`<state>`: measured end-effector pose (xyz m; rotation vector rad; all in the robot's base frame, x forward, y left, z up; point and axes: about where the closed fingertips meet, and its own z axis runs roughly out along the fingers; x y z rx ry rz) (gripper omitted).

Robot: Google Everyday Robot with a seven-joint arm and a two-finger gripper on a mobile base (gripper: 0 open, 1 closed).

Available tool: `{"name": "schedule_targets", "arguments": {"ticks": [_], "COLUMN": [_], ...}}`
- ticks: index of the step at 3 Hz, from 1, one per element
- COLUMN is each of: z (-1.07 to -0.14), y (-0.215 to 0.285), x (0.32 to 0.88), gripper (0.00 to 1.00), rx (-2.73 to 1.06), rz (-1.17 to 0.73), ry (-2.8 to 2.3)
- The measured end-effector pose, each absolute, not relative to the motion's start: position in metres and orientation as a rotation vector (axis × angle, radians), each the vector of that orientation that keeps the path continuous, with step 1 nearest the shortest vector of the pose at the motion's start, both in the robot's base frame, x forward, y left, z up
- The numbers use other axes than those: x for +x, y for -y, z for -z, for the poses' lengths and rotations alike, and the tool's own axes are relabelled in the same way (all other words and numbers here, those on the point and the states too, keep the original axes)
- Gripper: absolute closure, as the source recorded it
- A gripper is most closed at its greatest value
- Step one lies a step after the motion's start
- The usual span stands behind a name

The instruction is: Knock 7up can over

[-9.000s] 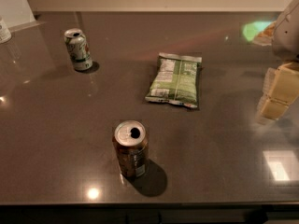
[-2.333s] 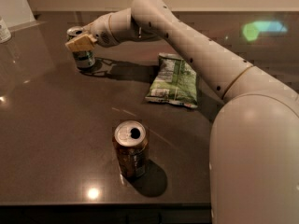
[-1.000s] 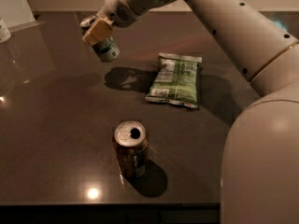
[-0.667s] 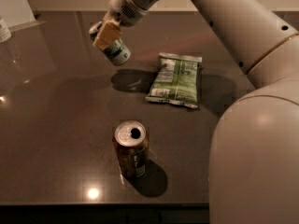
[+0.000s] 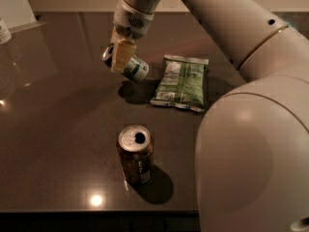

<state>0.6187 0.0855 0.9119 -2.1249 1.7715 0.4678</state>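
Observation:
The 7up can (image 5: 131,65), white and green with a silver top, is tipped on its side in the air above the dark table (image 5: 53,110), silver top facing left. My gripper (image 5: 120,54) is shut on it, cream fingers (image 5: 122,56) across its upper part. The can's shadow falls on the table just below it, left of the green snack bag (image 5: 180,81).
A brown-orange can (image 5: 135,154) stands upright near the table's front edge. My white arm fills the right side of the view. A small bottle (image 5: 4,31) stands at the far left edge. The table's front edge runs along the bottom.
The gripper has taken the 7up can from the far left of the table, lifted it, tilted it onto its side and carried it right and nearer, next to the snack bag.

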Motion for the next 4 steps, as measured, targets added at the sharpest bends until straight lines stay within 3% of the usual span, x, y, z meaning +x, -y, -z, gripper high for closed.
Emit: {"name": "schedule_targets", "arguments": {"ticks": [1,4], "z": [-0.9,-0.868], "y": [-0.081,-0.073], "x": [0.603,0.589], "gripper": [0.82,0.12], "rx": [-2.304,-2.595], "rz": [-0.369,-0.083], "ry": [-1.702,-1.584]}}
